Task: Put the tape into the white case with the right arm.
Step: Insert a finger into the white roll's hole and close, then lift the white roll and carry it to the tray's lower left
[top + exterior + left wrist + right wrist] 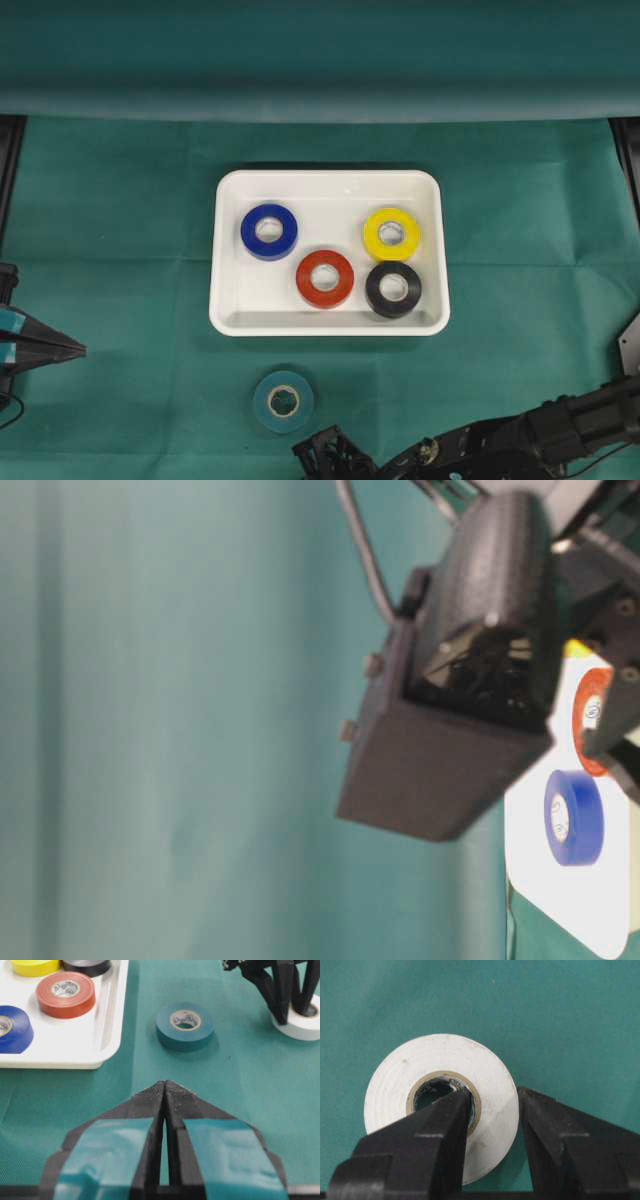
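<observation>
The right arm's fingers (492, 1110) were clamped on the wall of a white tape roll (440, 1072), one finger in its core, the roll flat on the green desk (120, 250) near the white case (230, 300). The left arm's fingers (165, 1087) were closed, empty.

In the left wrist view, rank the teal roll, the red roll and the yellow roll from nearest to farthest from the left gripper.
From the left gripper:
1. teal roll, on the cloth just ahead, outside the white case.
2. red roll, inside the case, left.
3. yellow roll, at the case's far end.
</observation>
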Motion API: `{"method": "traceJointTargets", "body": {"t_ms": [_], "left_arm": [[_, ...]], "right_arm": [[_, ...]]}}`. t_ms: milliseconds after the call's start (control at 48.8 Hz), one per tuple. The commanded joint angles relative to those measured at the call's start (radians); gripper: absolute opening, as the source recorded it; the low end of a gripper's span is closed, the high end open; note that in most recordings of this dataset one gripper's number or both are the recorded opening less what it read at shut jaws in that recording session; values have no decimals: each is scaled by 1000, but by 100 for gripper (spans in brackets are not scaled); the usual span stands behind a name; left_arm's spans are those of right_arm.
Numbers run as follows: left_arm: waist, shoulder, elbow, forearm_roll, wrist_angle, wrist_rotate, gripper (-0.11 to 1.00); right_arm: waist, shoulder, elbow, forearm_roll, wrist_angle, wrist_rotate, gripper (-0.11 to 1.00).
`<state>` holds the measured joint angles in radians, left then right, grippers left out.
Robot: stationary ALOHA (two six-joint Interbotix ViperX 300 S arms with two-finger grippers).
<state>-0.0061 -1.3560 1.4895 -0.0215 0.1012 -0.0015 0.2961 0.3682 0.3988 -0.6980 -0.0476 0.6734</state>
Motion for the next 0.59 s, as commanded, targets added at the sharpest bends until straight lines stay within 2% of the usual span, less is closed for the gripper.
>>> {"method": "traceJointTargets", "body": {"t_ms": [0, 287, 574], "left_arm": [[3, 8, -9, -2, -9, -2, 0], [3, 8, -9, -2, -9, 0, 0], [3, 8, -11, -2, -9, -2, 0]], "right_arm": [[-2, -74, -2, 2, 14, 3, 2], [14, -187, 5, 2, 126, 3, 2], [17, -199, 0, 2, 158, 3, 2]]}}
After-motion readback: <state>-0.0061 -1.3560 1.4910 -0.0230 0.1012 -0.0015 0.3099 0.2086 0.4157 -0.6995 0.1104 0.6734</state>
